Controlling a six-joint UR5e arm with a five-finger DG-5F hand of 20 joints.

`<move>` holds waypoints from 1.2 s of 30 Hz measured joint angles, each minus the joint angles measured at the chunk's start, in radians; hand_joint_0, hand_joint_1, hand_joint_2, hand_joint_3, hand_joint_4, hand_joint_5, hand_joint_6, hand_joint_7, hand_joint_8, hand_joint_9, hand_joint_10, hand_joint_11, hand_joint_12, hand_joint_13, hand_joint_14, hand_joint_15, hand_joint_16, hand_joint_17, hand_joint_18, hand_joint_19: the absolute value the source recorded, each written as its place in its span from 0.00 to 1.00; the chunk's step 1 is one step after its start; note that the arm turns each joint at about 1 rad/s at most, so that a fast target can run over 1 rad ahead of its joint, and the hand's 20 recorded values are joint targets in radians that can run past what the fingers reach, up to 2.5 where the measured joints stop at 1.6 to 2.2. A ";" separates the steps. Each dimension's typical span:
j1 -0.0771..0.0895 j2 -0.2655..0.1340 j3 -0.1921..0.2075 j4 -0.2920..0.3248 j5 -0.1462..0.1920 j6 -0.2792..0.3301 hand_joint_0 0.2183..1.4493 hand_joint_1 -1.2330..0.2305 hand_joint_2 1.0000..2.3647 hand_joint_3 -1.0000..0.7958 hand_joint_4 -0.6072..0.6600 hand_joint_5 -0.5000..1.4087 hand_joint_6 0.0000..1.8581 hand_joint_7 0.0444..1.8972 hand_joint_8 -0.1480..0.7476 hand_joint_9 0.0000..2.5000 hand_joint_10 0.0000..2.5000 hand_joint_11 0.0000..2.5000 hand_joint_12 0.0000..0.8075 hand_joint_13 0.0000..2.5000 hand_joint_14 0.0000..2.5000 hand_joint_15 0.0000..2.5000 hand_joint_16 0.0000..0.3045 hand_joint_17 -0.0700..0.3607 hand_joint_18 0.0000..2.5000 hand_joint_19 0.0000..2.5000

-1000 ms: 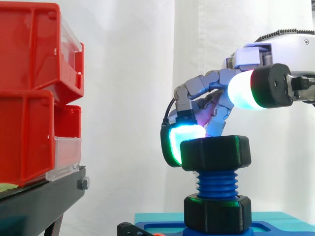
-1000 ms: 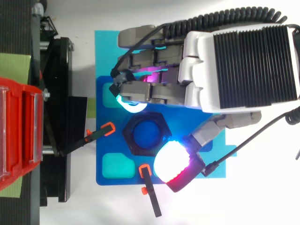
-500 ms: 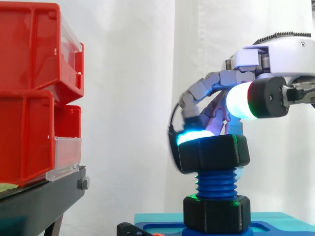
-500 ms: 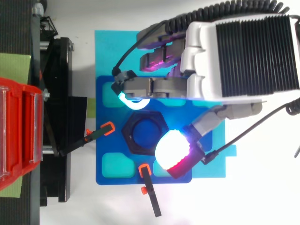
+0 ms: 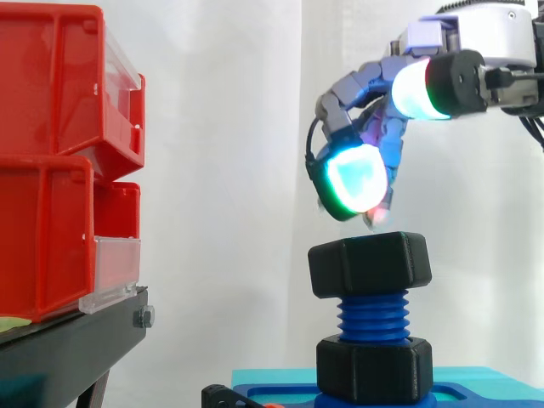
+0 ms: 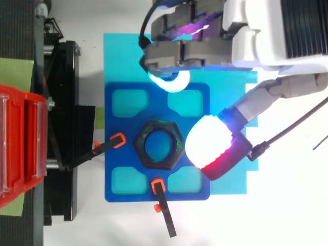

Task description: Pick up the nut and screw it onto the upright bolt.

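1. Fingers [image 5: 353, 183] of the hand [image 6: 256, 31] are loosely bent, with the thumb [image 5: 421, 89] spread well apart from them. They hold nothing and hover above the bolt [image 5: 372, 319], touching nothing
2. The nut [image 5: 370, 265] sits slightly tilted on the bolt's top end, with a clear gap between it and the glowing pads. Bare blue thread runs below it down to a second black hex collar [image 5: 374, 370] at the bolt's foot
3. The bolt stands upright in the middle of a blue plate [image 6: 115, 154]. Two orange-tipped clamps [image 6: 118, 139] point in towards the bolt, and the red bins [image 5: 51, 153] stand well away from it, on the side opposite the arm
4. The nut looks like stiff, matte moulded plastic, so it is probably light, not fragile and not very slippery. Its flat sides are the place to hold it: fingers on one flat and thumb on the opposite one, coming down from above the bolt. An uneven push on its top face could tilt it further and jam the coarse thread
5. Much thread is still bare under the nut, so I judge the screwing only begun, and the next move is likely a fresh grip on the flats for another turn
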 measured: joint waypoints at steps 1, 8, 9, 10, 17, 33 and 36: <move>0.001 0.000 0.002 0.000 0.000 0.000 0.24 0.75 0.00 0.28 0.66 0.24 0.27 0.53 0.38 0.45 0.00 0.01 0.22 0.30 0.00 0.00 0.07 0.27 0.21 0.08; 0.014 -0.012 -0.006 0.061 0.002 0.001 0.23 0.77 0.00 0.28 0.65 0.23 0.27 0.41 0.36 0.40 0.00 0.00 0.23 0.28 0.00 0.00 0.08 0.29 0.19 0.07; 0.019 -0.013 -0.017 0.082 0.003 0.002 0.23 0.77 0.00 0.28 0.64 0.22 0.27 0.39 0.37 0.40 0.00 0.00 0.23 0.27 0.00 0.00 0.08 0.29 0.19 0.07; 0.023 -0.014 -0.026 0.099 0.004 0.004 0.23 0.77 0.00 0.28 0.64 0.22 0.27 0.39 0.36 0.40 0.00 0.00 0.23 0.27 0.00 0.00 0.08 0.29 0.18 0.07; 0.061 -0.017 -0.082 0.191 0.032 0.021 0.23 0.78 0.00 0.28 0.63 0.21 0.27 0.34 0.36 0.36 0.00 0.00 0.24 0.25 0.00 0.00 0.08 0.30 0.17 0.06; 0.116 -0.050 -0.096 0.231 0.068 0.044 0.22 0.78 0.00 0.28 0.64 0.21 0.27 0.38 0.37 0.35 0.00 0.00 0.26 0.24 0.00 0.00 0.08 0.30 0.15 0.05; 0.116 -0.052 -0.097 0.221 0.065 0.040 0.22 0.78 0.00 0.28 0.64 0.21 0.27 0.39 0.39 0.35 0.00 0.00 0.26 0.24 0.00 0.00 0.08 0.29 0.15 0.05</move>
